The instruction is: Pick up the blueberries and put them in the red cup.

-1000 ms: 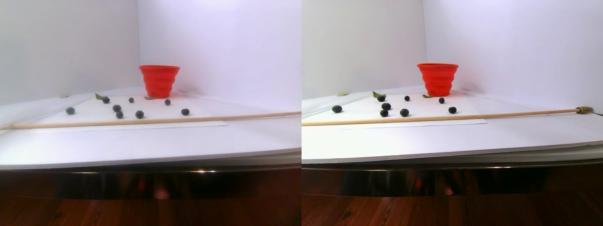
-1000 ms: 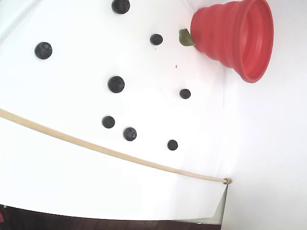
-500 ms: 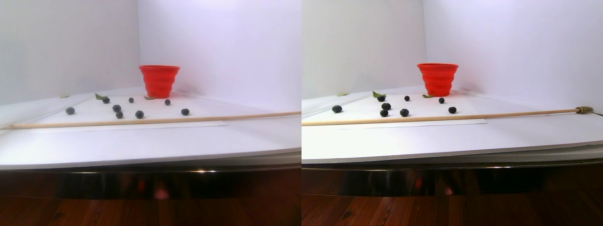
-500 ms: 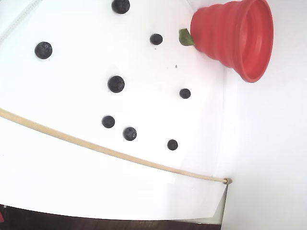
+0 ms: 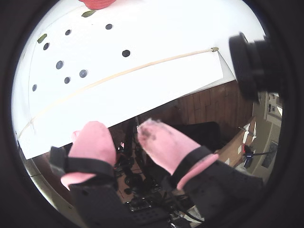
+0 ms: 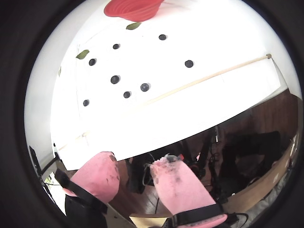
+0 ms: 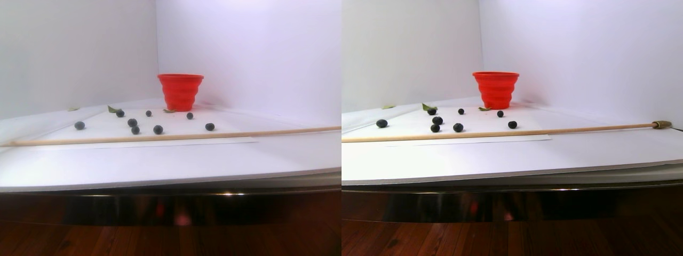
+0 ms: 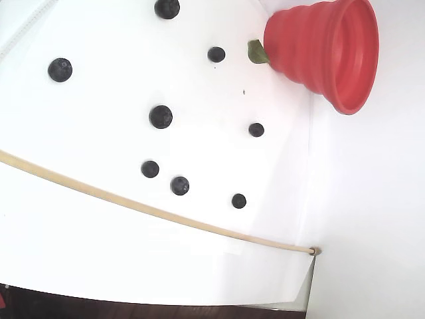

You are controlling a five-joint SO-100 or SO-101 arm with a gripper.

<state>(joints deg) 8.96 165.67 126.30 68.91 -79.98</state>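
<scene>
In both wrist views we see our end effector (image 5: 127, 137) held back from the near edge of the white bench (image 6: 156, 118), out over the dark wood floor (image 5: 209, 102), its two pink-covered fingers (image 6: 183, 187) parted by a moderate gap with nothing between them. The tips carry dark smudges.

The blueberries (image 6: 145, 87) all lie ahead of the end effector, well apart from it, loose on the bench; we count eight in that wrist view, spread out and none touching another. Between them and the end effector a thin wooden stick (image 6: 213, 74) lies across the bench, and every berry sits on its far side. In the fixed view the same berries (image 8: 161, 116) are scattered on the cup's side of the stick (image 8: 146, 209).

The red cup (image 7: 180, 90) stands upright farthest from the end effector, beyond the berries, close to the corner of the white walls (image 7: 256, 48). We see only its edge at the top of both wrist views (image 6: 133, 7). A small green leaf (image 8: 256, 52) lies against the cup's base, and another leaf (image 6: 82, 54) rests further off to the left in a wrist view, near one of the outer berries.
</scene>
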